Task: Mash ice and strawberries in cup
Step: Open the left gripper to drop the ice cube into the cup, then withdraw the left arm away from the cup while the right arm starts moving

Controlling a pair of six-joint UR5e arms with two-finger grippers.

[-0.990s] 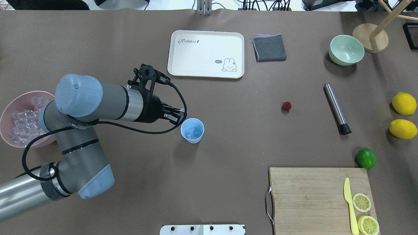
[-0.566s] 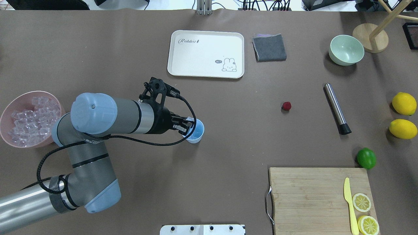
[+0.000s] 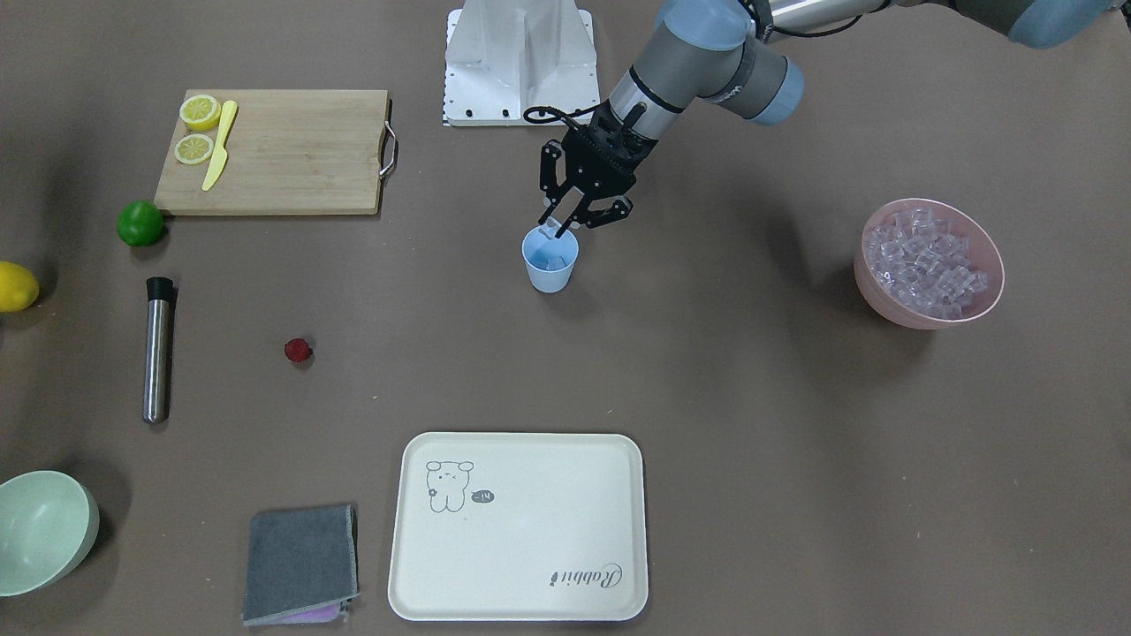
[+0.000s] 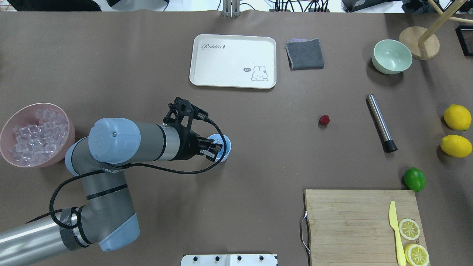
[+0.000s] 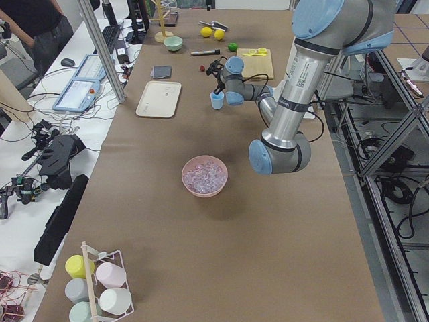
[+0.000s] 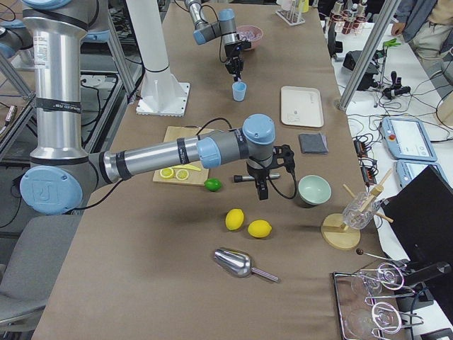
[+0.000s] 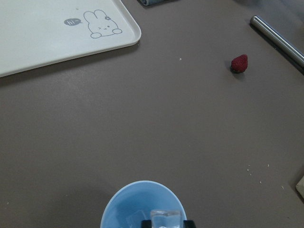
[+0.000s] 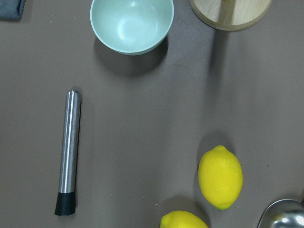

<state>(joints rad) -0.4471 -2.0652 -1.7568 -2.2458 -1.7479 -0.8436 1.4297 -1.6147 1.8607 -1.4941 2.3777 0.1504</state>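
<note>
Since the earlier overhead frames, the left gripper (image 4: 217,147) has been carried from beside the cup (image 3: 550,269) to a position over its mouth. One ice cube (image 7: 165,217) is held pinched between the narrowed fingers. For a clean drop, the cube is to be centred over the opening and released low, so that bouncing off the rim is avoided. The cup stands upright mid-table, and ice is already seen inside it. The pink bowl (image 3: 919,316) is heaped with ice cubes; the green bowl (image 4: 391,57) is seen empty. The strawberry (image 4: 324,119) lies on the table, well apart from the cup. The right gripper (image 6: 262,191) is held empty above the table; it is shown only in a side view, so whether it is open or closed cannot be told.
</note>
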